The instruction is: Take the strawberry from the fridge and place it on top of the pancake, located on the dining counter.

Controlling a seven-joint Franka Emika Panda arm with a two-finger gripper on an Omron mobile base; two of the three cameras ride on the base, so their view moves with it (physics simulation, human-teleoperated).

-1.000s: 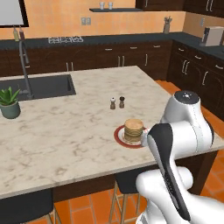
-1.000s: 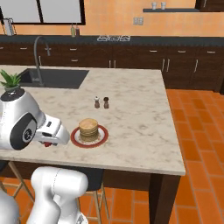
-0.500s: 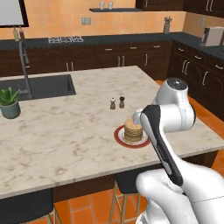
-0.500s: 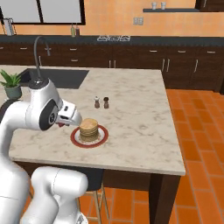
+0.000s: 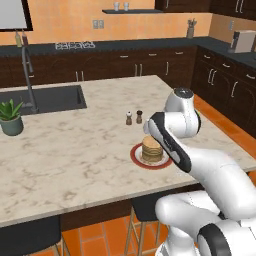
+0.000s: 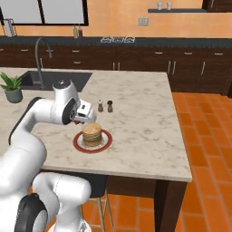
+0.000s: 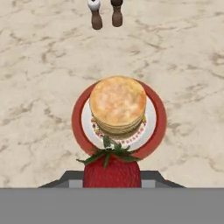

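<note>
The strawberry (image 7: 111,170), bright red with green leaves, sits between my fingertips at the bottom of the hand view. My gripper (image 7: 112,179) is shut on it and hovers above the near rim of the red-rimmed plate (image 7: 159,118). The pancake (image 7: 117,103) is a pale golden stack in the middle of that plate, just ahead of the strawberry. In the base views the pancake (image 5: 151,148) (image 6: 92,132) rests on the dining counter (image 5: 75,150) (image 6: 145,127), and my gripper (image 6: 84,116) hangs just above and left of the stack. The fridge is out of view.
Salt and pepper shakers (image 5: 134,117) (image 6: 104,106) (image 7: 105,13) stand just beyond the plate. A potted plant (image 5: 11,117) (image 6: 12,87), a dark sink (image 5: 45,97) and a faucet (image 6: 41,59) occupy the counter's far left. Stools stand under the near edge.
The arm has swung forward from near the counter's edge, carrying the strawberry over the plate's near rim. The plate, pancake and shakers have stayed put.
</note>
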